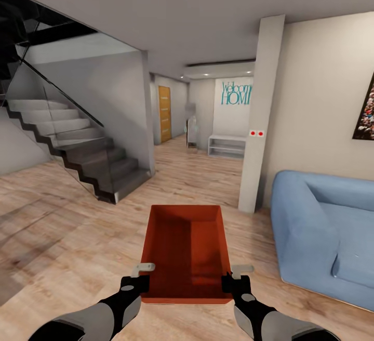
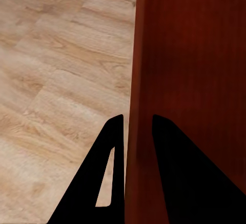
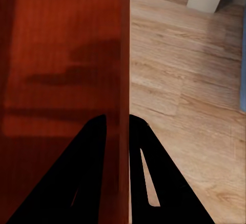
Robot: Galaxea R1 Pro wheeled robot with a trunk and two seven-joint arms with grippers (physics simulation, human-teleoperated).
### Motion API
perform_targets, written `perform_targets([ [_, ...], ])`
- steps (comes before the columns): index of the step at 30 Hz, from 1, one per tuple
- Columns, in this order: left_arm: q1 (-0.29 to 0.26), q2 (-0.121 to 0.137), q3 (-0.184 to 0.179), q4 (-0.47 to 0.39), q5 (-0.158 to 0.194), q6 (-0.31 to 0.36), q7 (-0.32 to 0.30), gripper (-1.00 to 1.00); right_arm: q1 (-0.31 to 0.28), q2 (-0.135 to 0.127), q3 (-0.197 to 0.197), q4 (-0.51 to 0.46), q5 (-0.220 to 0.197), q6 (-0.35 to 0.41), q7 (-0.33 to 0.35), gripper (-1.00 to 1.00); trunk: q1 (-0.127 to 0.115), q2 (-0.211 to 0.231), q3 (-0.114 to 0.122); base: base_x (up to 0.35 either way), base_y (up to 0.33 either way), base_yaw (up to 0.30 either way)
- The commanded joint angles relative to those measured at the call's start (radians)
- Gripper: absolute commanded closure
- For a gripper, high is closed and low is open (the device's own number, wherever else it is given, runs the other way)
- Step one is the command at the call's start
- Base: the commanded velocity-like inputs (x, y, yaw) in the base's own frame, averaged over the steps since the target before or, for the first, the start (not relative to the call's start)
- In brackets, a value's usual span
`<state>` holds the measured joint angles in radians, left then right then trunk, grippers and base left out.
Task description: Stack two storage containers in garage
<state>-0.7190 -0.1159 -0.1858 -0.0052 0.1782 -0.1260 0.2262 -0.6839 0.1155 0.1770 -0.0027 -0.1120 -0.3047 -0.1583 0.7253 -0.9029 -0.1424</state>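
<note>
We see open light wood plank flooring (image 1: 67, 226) running toward 12 o'clock, hemmed by a dark glass-railed staircase (image 1: 78, 148) at 10 o'clock, a pale square pillar (image 1: 262, 117) at 1 o'clock and a blue fabric sofa (image 1: 324, 232) at 3 o'clock. We carry one orange-red rectangular storage container (image 1: 187, 250) straight ahead, above the planks. Our left gripper (image 2: 137, 131) is clamped over its left wall, one finger inside and one outside; our right gripper (image 3: 118, 126) pinches the right wall likewise.
</note>
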Motion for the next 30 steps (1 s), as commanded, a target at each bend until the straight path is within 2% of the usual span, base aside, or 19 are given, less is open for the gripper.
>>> perform_targets([
  [1, 0.000, 0.021, 0.052, 0.004, 0.018, -0.004, 0.008, 1.00, -0.001, 0.000, -0.052, -0.002, -0.014, -0.039, -0.004, 1.00, 0.001, -0.001, -0.001, 0.321, 0.000, 0.000],
  [30, 0.000, 0.021, 0.052, 0.004, 0.017, -0.004, 0.008, 1.00, -0.001, 0.000, -0.052, -0.002, -0.014, -0.039, -0.004, 1.00, 0.001, -0.001, -0.001, 0.321, 0.000, 0.000],
])
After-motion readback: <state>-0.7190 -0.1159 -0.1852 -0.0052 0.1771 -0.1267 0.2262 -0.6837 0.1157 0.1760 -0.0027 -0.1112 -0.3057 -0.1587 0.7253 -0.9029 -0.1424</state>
